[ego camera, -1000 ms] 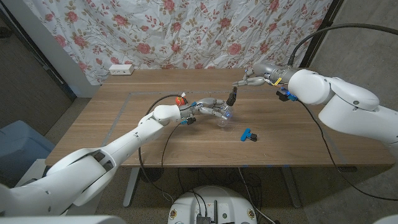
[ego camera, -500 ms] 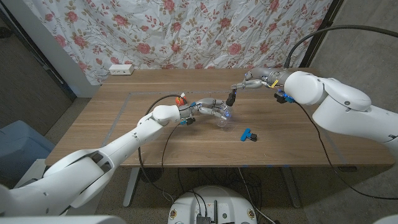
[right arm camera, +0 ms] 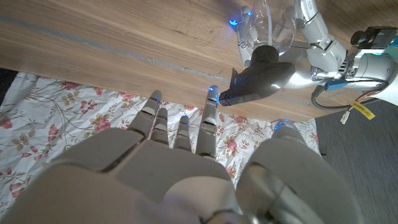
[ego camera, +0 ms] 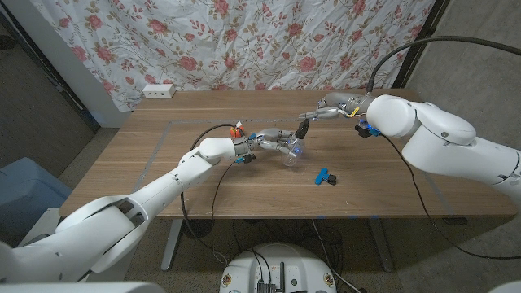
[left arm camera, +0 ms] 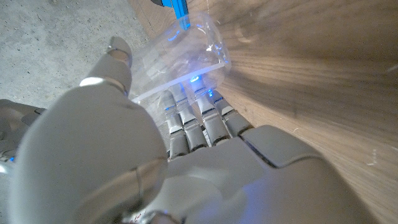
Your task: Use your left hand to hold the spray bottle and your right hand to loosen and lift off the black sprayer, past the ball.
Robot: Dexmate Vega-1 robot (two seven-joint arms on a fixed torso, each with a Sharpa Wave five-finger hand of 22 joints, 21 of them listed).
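Spray bottle (ego camera: pixel 291 151), clear, gripped by left hand (ego camera: pixel 273 143), black sprayer (ego camera: pixel 303 128) on; right hand (ego camera: pixel 326 109) spread, holding nothing.

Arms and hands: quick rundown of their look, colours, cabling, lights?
Both arms have glossy white rounded shells. The left hand and right hand are silver-grey metal with segmented fingers; blue lights glow at the fingertips. A black cable loops from each arm, arcing high over the right one. Blue fittings and a yellow tag sit at the right wrist; an orange-red tag sits at the left wrist.
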